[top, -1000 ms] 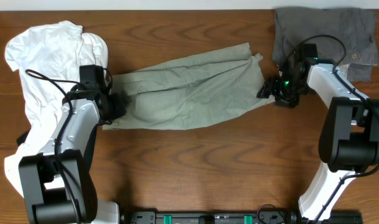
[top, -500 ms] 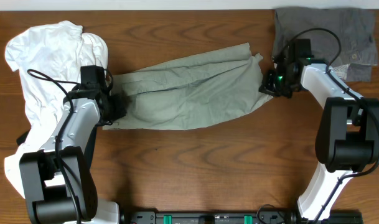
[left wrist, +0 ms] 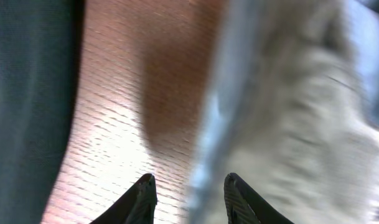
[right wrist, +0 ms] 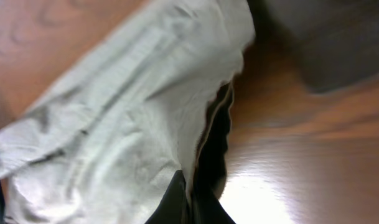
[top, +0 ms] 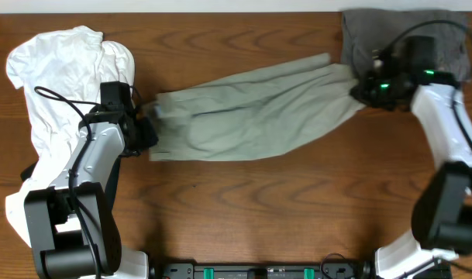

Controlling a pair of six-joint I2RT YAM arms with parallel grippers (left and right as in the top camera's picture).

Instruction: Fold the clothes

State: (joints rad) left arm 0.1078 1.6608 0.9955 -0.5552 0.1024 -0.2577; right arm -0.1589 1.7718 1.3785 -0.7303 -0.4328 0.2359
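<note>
Dragged rightward, shorts sit clamped in right jaws; left jaws' state unclear.

**Khaki centre stage on brown wood**

The shorts read pale olive-khaki, and there's the lining, light blue! Far left, a plain white T-shirt. Far right, darker grey shorts. The table is warm brown, streaked with grain. The arms are white and black.
</note>
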